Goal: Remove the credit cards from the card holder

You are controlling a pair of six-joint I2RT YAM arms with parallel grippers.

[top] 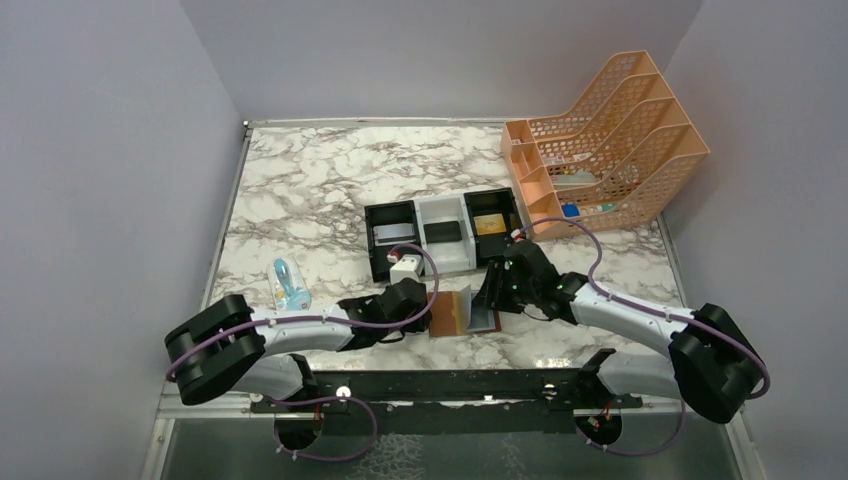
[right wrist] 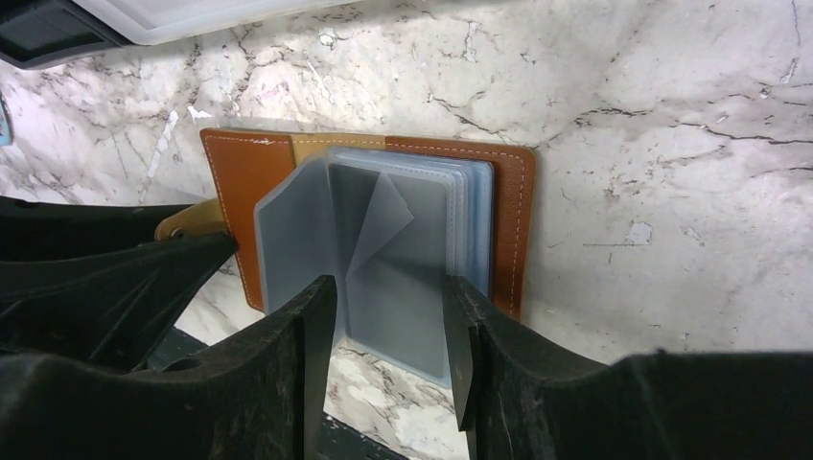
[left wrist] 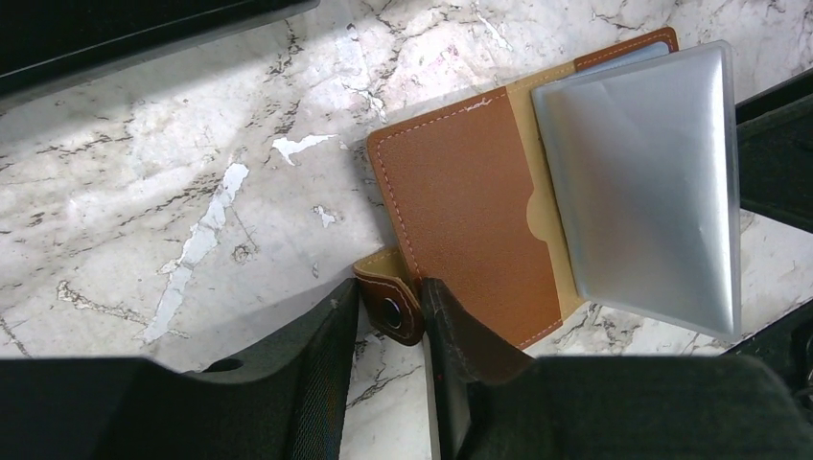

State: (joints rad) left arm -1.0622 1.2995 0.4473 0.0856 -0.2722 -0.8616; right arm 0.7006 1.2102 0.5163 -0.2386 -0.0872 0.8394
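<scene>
At the near middle of the marble table [top: 320, 180], between the two arms, the card holder [top: 448, 312] is lying open with its brown leather covers spread flat and its clear plastic sleeves [right wrist: 403, 240] facing up. One sleeve leaf [left wrist: 638, 182] is standing up off the stack, tilted towards the left cover, and another, thinner leaf is curling up in the middle of the pockets.

The left gripper [left wrist: 388, 292] is reaching in from the left and bracketing the snap tab [left wrist: 388, 305] that sticks out from the holder's left edge. Its fingers are sitting close against both sides of the tab, but I cannot tell whether they are actually pinching it or only flanking it.

The right gripper [right wrist: 388, 287] is hanging over the near edge of the sleeves with its fingers partly apart. The curled leaf is showing in the gap between them, the raised leaf is leaning by the left finger, and nothing is looking clamped.

Just beyond the holder, the black-and-white three-compartment tray [top: 390, 207] is sitting across the middle of the table. A light grey card [top: 393, 233] is lying in its left compartment, a small black block [top: 443, 232] in the middle one, and a gold-tan card [top: 489, 224] in the right one. An orange mesh file rack [top: 610, 130] is standing at the far right corner, and a small pale blue object [top: 288, 283] is lying well to the left of the holder.
</scene>
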